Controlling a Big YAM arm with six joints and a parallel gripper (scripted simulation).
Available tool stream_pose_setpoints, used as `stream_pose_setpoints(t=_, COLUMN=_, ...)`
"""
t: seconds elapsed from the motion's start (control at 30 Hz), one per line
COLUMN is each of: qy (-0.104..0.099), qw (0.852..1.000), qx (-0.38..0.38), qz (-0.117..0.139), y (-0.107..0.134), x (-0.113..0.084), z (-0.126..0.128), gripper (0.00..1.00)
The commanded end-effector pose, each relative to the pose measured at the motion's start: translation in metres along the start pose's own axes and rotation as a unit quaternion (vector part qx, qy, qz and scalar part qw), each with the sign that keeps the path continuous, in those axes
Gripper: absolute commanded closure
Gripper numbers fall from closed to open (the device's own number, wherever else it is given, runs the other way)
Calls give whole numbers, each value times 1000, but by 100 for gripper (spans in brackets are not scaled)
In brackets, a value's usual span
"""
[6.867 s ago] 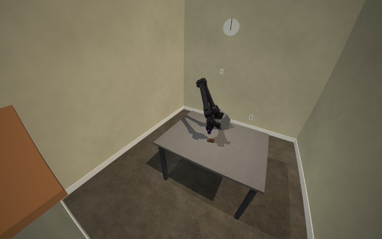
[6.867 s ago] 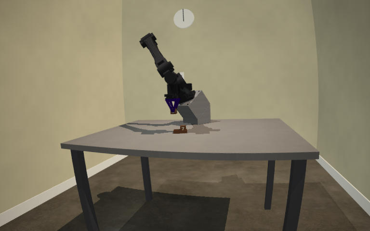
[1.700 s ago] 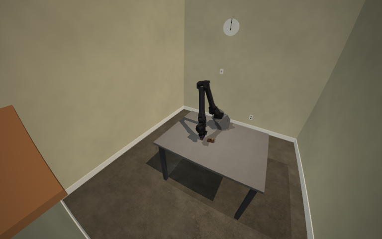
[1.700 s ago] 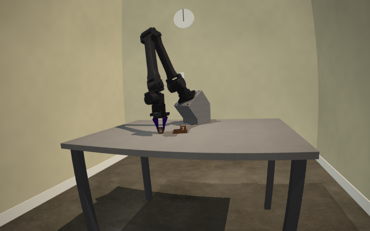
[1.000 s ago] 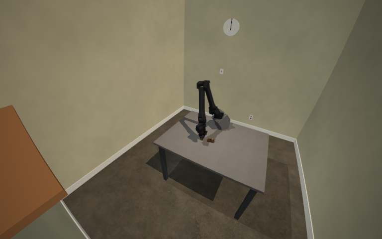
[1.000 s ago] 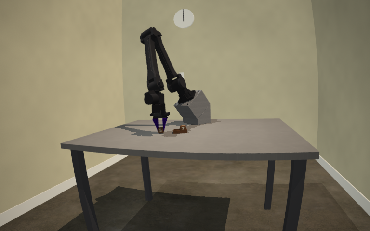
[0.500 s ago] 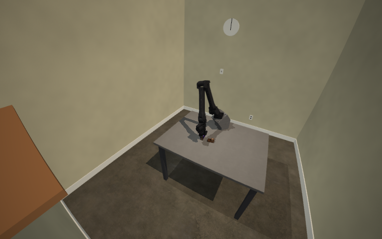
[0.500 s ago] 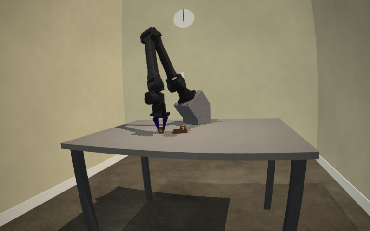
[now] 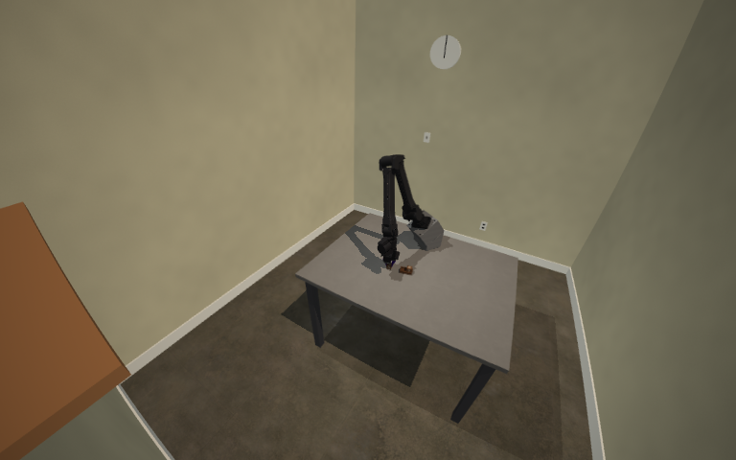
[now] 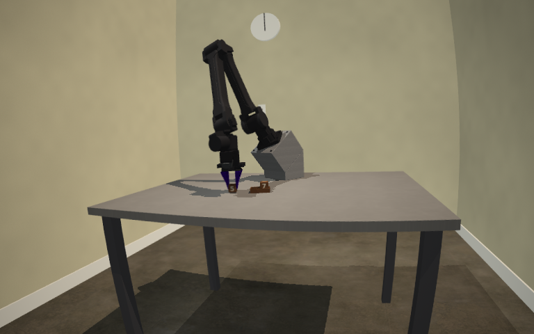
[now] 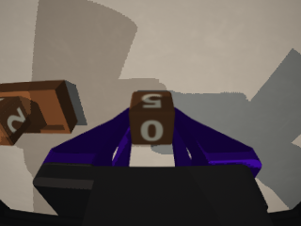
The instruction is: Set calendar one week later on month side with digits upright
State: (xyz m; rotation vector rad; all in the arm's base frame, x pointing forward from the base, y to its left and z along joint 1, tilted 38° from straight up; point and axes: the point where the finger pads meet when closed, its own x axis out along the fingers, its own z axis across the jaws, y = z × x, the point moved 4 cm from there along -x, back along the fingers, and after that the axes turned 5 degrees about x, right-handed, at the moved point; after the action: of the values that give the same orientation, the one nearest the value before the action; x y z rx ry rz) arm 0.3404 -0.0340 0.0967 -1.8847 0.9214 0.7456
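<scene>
My gripper [image 11: 151, 114] with purple fingers is shut on a small brown digit cube [image 11: 150, 119]. The cube shows a 0 toward the wrist camera and a 5 on the face beyond it. In the exterior view the cube [image 10: 232, 188] shows a 5 and sits at the table top, left of the tray; the gripper [image 10: 231, 185] points straight down on it. The brown tray [image 10: 260, 189] stands to the right with the other cube [image 10: 263, 184] in it, showing a 7. In the wrist view the tray [image 11: 38, 113] is at the left, with a 2 on that cube's face [image 11: 15, 121]. In the top view the gripper [image 9: 389, 264] and tray [image 9: 405, 269] are tiny.
The arm's grey base block [image 10: 281, 155] stands behind the tray at the table's back. The table edge [image 10: 271, 224] is well in front of the tray. A wall clock [image 10: 265, 26] hangs behind.
</scene>
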Motion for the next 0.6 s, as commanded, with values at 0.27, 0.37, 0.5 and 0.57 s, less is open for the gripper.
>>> stream_pose_setpoints(t=0.27, qy=4, qw=1000, qx=1, qz=-12, y=-2, x=-5, z=-4, gripper=74)
stream_pose_setpoints(t=0.37, qy=4, qw=1000, qx=1, qz=-11, y=-3, x=-5, z=-4, gripper=74)
stream_pose_setpoints(t=0.5, qy=4, qw=1000, qx=1, qz=-11, y=-5, x=-4, z=-5, gripper=74)
stream_pose_setpoints(t=0.57, qy=4, qw=1000, qx=2, qz=-11, y=-7, x=-4, z=-5, gripper=74)
